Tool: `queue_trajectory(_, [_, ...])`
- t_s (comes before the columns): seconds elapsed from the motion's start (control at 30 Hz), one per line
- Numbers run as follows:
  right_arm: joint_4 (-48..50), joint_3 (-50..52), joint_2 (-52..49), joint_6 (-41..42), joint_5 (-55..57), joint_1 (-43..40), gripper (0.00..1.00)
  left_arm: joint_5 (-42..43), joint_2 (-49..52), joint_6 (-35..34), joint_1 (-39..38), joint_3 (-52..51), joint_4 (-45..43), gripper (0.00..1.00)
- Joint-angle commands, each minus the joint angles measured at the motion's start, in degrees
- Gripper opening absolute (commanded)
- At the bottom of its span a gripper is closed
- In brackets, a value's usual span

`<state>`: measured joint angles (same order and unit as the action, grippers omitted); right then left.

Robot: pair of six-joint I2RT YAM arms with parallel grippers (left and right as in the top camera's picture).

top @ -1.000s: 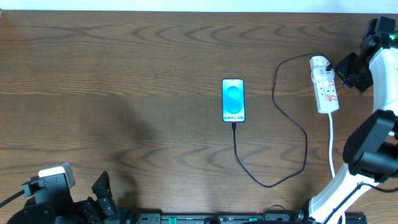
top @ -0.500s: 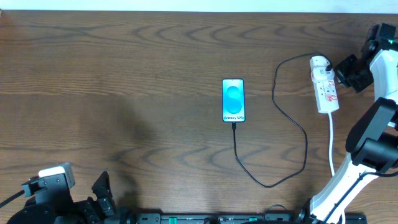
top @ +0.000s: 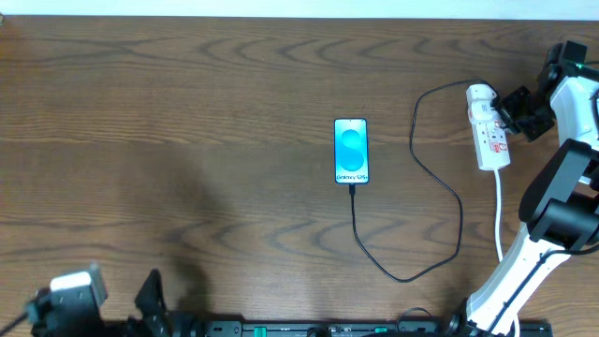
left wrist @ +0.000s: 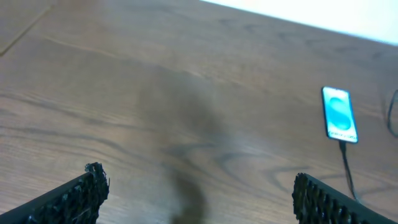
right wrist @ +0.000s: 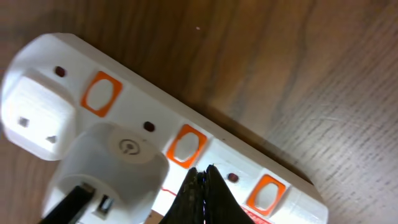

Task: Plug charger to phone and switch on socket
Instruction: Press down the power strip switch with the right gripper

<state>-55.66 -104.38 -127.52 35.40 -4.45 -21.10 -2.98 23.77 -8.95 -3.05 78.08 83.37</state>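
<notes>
Because the socket (top: 489,126) was a light, rigid plastic strip lying loose on the smooth wooden counter (top: 187,112), it was judged likely to slide or pivot if pushed sideways. No grasp was thought necessary, only a press straight down on the small orange switch (right wrist: 186,147). The socket was found at the far right of the counter, with a white adapter (right wrist: 112,155) seated near its end. The right tool (right wrist: 202,177) was seen closed, its tips forming a single point just beside that switch; whether contact had been made could not be told. Other orange switches (right wrist: 99,94) on either side could be pressed by mistake.

The charger (top: 460,220) was judged limp and light, and was seen running in a loose loop from the socket to the near end of the phone (top: 351,151), where its tip appeared to be inserted. The phone, slim and probably slick, lay mid-counter, well apart from the socket, and could be dragged if the cable were snagged. A thick white cord (top: 499,211) trailed toward the right arm's base. The left tool (left wrist: 198,190) was seen wide open and empty at the near left edge, well clear.
</notes>
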Motion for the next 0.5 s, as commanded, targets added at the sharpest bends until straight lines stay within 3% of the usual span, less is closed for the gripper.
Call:
queue_trajectory(0.0, [0.50, -1.22, -0.44, 0.37, -2.03, -0.11, 0.02, -0.50, -5.05, 0.33, 0.15, -0.20, 0.02, 0.97])
queue_trajectory(0.47, [1.27, -1.22, -3.65, 0.81, -4.63, 0.09, 0.02, -0.50, -17.14, 0.33, 0.15, -0.20, 0.61, 0.97])
